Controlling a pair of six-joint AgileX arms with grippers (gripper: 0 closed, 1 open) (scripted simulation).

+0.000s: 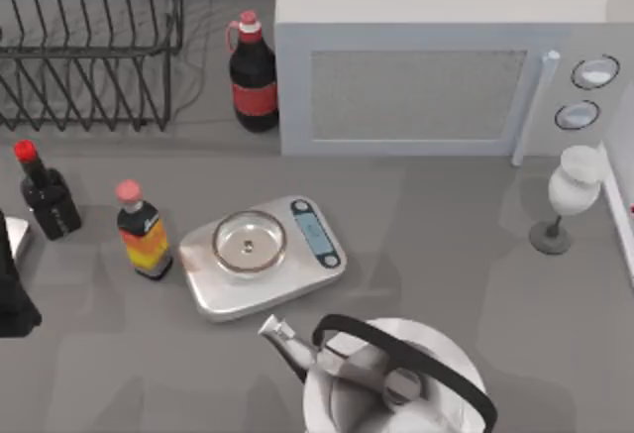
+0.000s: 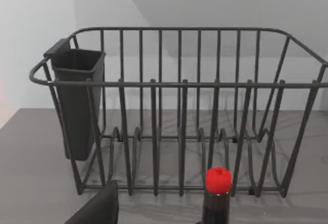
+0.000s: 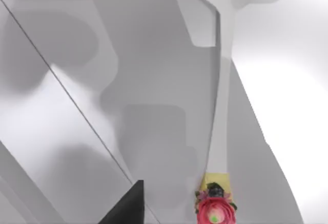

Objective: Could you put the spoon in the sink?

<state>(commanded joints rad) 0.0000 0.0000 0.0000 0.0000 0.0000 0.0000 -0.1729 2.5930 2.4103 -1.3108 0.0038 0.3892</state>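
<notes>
The spoon [image 3: 221, 106] shows in the right wrist view as a slim white piece. Its long axis runs almost straight away from the camera, with the rounded bowl at the far end and the handle end nearest the lens. That near end carries a small yellow tag and a pink rose with dark leaves, and no writing can be read on it. The spoon lies against a pale, smooth surface [image 3: 154, 80] with angled panels and soft shadows, and I cannot tell whether this is the sink. The right gripper [image 3: 125, 206] sits just beside the handle's flowered end, and whether it is apart or together cannot be told. The left gripper [image 2: 97, 209] waits at the worktop's left edge facing the black wire dish rack [image 2: 179, 85] with its dark cutlery cup [image 2: 77, 101], and its state cannot be told either. Just in front of it stands a red-capped soy sauce bottle [image 1: 45, 195]. On the grey worktop [image 1: 446, 225] are a sauce bottle [image 1: 142, 235] with orange and yellow bands, a steel kitchen scale [image 1: 263, 255] with a blue display, a cola bottle [image 1: 253, 76] with an unreadable red label, a white microwave [image 1: 426, 86], a white goblet [image 1: 570, 195] and a kettle [image 1: 391, 383] at the front edge.
</notes>
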